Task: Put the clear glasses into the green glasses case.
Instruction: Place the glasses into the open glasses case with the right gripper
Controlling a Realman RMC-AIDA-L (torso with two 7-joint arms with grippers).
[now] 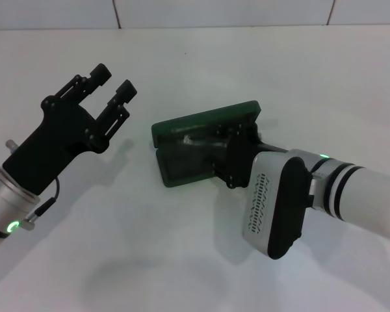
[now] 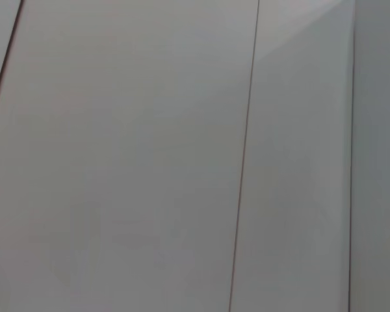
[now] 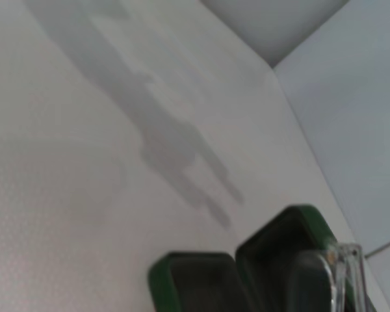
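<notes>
The green glasses case [image 1: 205, 121] lies open in the middle of the white table, its lid tilted up at the back. My right gripper [image 1: 216, 148] reaches down into the case's dark inside and is opening at the clear glasses [image 1: 187, 139], which show only as a pale glint there. In the right wrist view a clear part of the clear glasses [image 3: 342, 273] stands in front of the lid of the green glasses case [image 3: 298, 224]. My left gripper [image 1: 115, 79] hangs open above the table to the left of the case, holding nothing.
The white table [image 1: 182, 260] runs back to a white tiled wall [image 1: 221, 13]. The left wrist view holds only pale wall panels [image 2: 117, 156]. My right forearm [image 1: 351, 188] crosses the table's right side.
</notes>
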